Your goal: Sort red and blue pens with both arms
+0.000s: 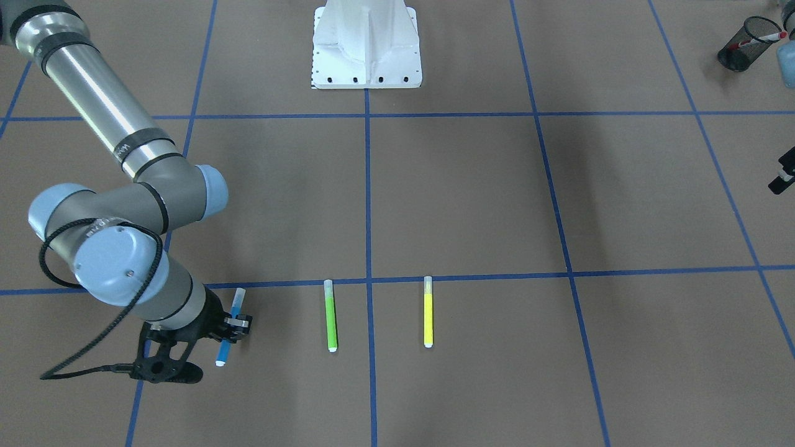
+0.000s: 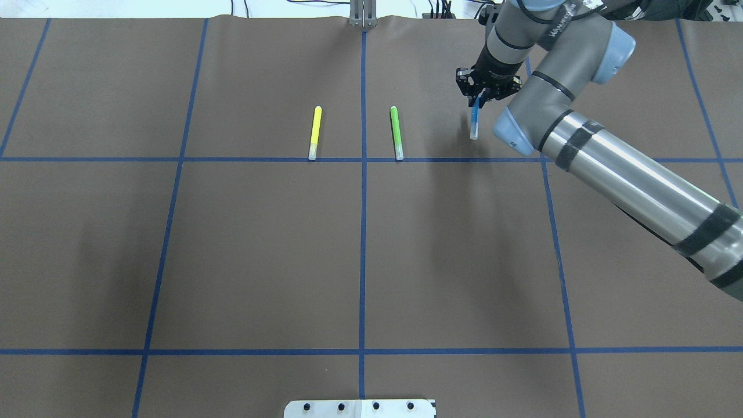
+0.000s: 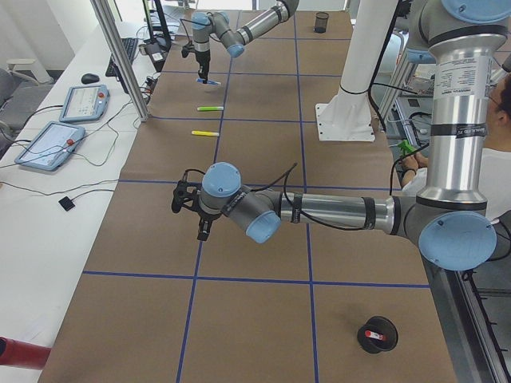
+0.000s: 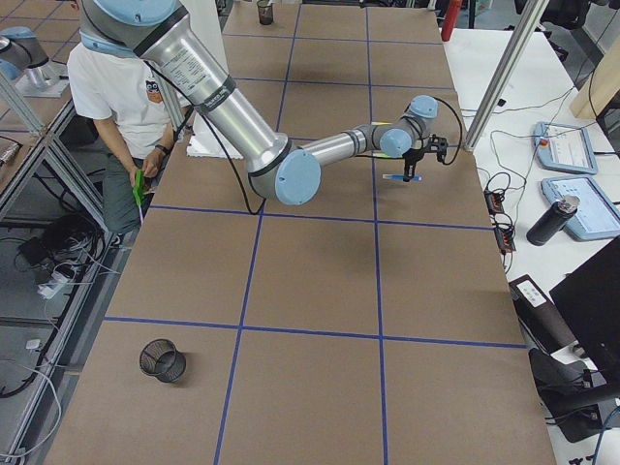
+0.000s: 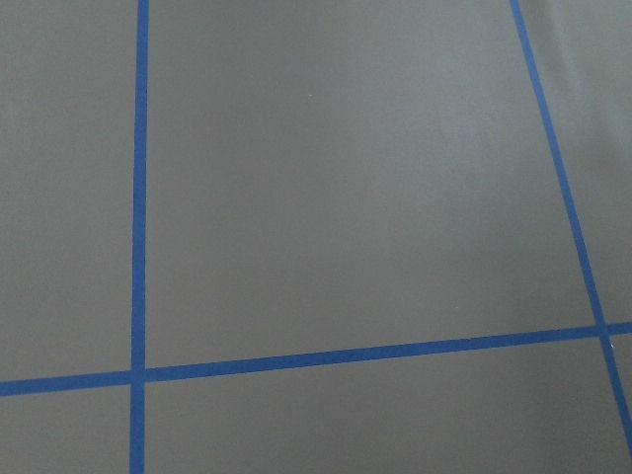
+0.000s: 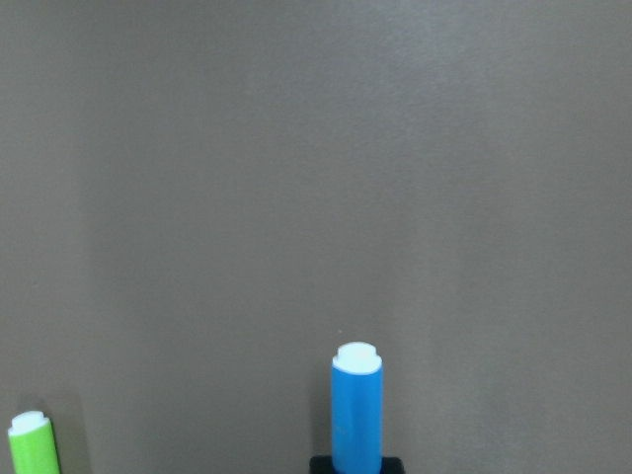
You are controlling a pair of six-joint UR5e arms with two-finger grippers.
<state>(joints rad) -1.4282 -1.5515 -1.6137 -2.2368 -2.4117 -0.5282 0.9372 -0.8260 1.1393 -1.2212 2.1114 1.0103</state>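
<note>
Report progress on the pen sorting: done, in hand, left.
Done: the red pen sits in the mesh cup on the robot's left. In hand: the right gripper is shut on the blue pen. Left: dropping it off, probably in the other mesh cup, which looks empty. The green marker and yellow marker lie aside.

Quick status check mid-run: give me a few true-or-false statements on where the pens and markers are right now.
1. The right gripper is shut on the blue pen. True.
2. The red pen lies on the table beside the yellow marker. False: it sits in the black mesh cup.
3. The green marker lies between the yellow marker and the blue pen. True.
4. The green marker stands in a cup. False: it lies flat on the table, with no gripper touching it.
</note>
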